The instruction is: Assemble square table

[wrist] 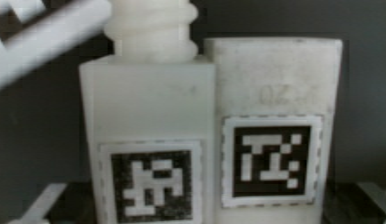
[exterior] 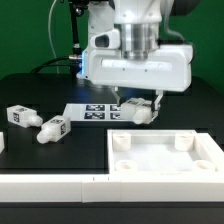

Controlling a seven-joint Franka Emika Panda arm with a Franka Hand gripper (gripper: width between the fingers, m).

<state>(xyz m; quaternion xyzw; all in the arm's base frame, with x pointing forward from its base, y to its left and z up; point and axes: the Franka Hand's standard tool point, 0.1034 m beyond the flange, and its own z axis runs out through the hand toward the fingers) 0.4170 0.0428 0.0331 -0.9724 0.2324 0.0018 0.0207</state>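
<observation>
Your gripper (exterior: 138,108) sits low beside the marker board (exterior: 88,112). Beneath it, a threaded leg (wrist: 151,110) and a second leg (wrist: 270,110) lie side by side, long axes parallel. Grip cannot be confirmed.

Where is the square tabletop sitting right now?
The square tabletop lies at the exterior view's lower right, sockets up, nearer the camera than the gripper and the marker board.

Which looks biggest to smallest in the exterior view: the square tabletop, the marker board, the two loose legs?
1. Square tabletop, though it is nearest the camera.
2. Marker board, partly hidden.
3. Far-left leg and second leg: alike, unranked.
</observation>
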